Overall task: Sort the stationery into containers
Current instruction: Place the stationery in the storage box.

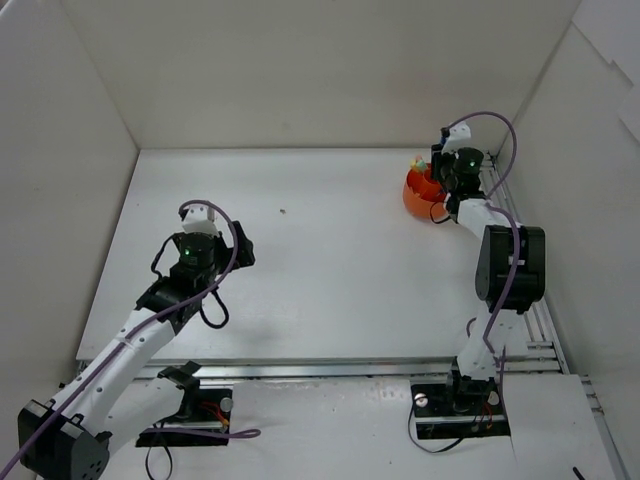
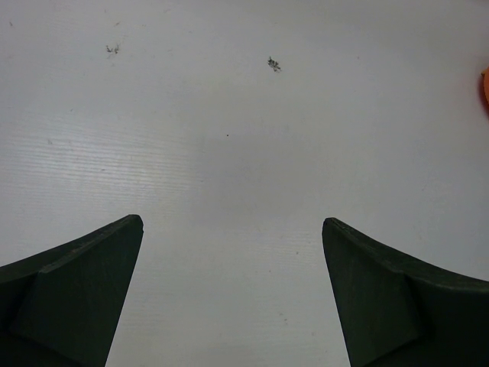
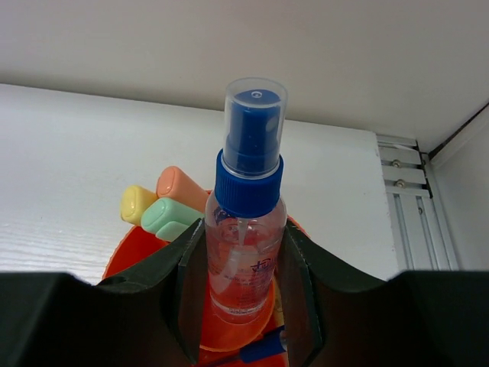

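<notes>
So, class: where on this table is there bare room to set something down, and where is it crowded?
Bare table stretches from the left gripper across to the orange pot. Crowded: the far right corner, where the right gripper holds the spray bottle at the pot, highlighters standing inside.

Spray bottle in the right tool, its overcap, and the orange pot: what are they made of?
Orange pot: opaque moulded plastic by the look, smooth with a slight sheen. Spray bottle: clear and glossy, likely plastic, since the pot's orange shows through it; glass not ruled out. Overcap: thin clear plastic, with the blue spray head visible inside.
</notes>
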You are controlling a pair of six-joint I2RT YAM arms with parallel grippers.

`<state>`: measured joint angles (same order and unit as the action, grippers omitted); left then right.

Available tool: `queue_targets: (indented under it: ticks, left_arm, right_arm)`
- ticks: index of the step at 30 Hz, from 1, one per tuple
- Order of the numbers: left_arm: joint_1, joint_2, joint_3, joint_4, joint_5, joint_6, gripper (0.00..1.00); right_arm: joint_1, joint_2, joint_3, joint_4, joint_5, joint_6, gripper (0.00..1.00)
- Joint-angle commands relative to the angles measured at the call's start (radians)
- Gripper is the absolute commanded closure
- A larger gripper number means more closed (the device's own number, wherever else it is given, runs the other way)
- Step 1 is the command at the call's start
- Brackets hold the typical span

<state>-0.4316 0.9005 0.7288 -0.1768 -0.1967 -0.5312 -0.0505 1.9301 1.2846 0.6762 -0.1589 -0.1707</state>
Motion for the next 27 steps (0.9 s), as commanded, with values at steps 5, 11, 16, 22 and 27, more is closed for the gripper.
queue_targets:
  ticks: [5,11,16,22,27]
  left_arm:
    - [0.005,0.025,0.069,0.065,0.017,0.013,0.00]
    - [0.005,0.035,0.075,0.065,0.019,0.016,0.00]
    - [0.014,0.038,0.086,0.059,0.028,0.017,0.00]
    - [0.014,0.000,0.077,0.054,0.045,0.014,0.00]
    - [0.014,-0.052,0.057,0.046,0.060,0.007,0.00]
  right_arm:
    - [0.037,0.024,0.064,0.086,-0.002,-0.050,0.99]
    - [0.038,0.047,0.058,0.088,0.032,-0.013,0.75]
    - [0.038,-0.011,0.029,0.091,0.033,0.022,0.41]
    - [0.047,-0.183,-0.037,0.095,0.028,0.048,0.30]
    - [0.047,-0.385,-0.117,0.094,0.038,0.092,0.02]
